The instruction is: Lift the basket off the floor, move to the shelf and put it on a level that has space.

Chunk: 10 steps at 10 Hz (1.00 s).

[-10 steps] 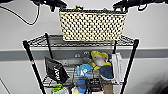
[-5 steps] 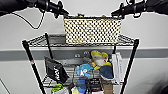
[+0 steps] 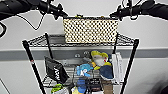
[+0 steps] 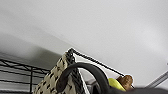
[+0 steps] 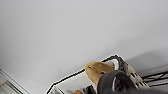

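The fingers are clamped on the rim at either end of the basket (image 3: pixel 90 30). The left gripper (image 3: pixel 60 13) sits at the basket's left upper corner and the right gripper (image 3: pixel 115 14) at its right upper corner, each on the dark braided rim, which suggests a two-ended carry that keeps the load level. In the left wrist view the rim (image 4: pixel 71 58) and cream weave show close up, with a yellow thing (image 4: pixel 115 84) and a brown thing (image 4: pixel 125 81) inside; the right wrist view shows a tan soft thing (image 5: pixel 97 70) poking above the white lining.

The basket is upright over the top level (image 3: pixel 56 40) of the shelf (image 3: pixel 132 62), its base at the wire grid; whether it already bears on the wire or hangs just above I cannot tell. That tier looks otherwise free, which is likely why it was picked, since the tier below is crowded with soft toys (image 3: pixel 100 60) and a dark bag (image 3: pixel 55 70)
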Available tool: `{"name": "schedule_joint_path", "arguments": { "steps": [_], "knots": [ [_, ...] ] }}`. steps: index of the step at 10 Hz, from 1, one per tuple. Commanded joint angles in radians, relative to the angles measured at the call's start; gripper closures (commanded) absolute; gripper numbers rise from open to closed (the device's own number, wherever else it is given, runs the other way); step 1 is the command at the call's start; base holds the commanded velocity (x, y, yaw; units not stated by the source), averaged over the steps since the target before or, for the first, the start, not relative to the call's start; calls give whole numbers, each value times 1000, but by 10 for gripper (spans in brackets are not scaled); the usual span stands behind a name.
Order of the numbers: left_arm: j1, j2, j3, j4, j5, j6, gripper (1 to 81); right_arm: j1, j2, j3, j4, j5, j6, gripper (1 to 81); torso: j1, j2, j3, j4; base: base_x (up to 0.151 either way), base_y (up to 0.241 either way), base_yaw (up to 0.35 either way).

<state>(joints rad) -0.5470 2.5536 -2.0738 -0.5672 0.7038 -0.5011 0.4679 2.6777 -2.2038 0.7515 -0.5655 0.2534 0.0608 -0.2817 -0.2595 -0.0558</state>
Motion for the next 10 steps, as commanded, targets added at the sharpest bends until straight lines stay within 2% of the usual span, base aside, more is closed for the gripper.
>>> {"name": "schedule_joint_path", "arguments": {
  "steps": [1, 2, 3, 4, 5, 8, 10],
  "knots": [
    [-178, 5, -19, 21, -17, 13, 811, 162, 3, -20, -6, -7, -19, 811, 0, 0, 0, 0, 0, 0, 0],
    [-178, 4, -8, 21, -17, 13, 811, 163, 0, -14, -6, -7, -19, 811, 0, 0, 0, 0, 0, 0, 0],
    [-179, -2, 11, 23, -20, 16, 811, 163, -6, -6, -4, -7, -19, 10, 0, 0, 0, 0, 0, 0, 0],
    [-181, -9, 27, 23, -23, 16, 811, 168, -8, 0, -1, -7, -19, 10, 0, 0, 0, 0, 0, 0, 0],
    [-182, -13, 31, 20, -23, 16, 10, 171, -19, 7, 3, -7, -19, 10, 0, 0, 0, 0, 0, 0, 0],
    [-198, -59, 64, 9, -23, 18, 10, 182, -78, 64, 15, -4, -17, 10, 0, 0, 0, 0, 0, 0, 0],
    [-213, -156, 152, 9, -23, 18, 10, 186, -171, 159, 26, 6, -17, 10, 0, 0, 0, 0, 0, 0, 0]
  ]
}}
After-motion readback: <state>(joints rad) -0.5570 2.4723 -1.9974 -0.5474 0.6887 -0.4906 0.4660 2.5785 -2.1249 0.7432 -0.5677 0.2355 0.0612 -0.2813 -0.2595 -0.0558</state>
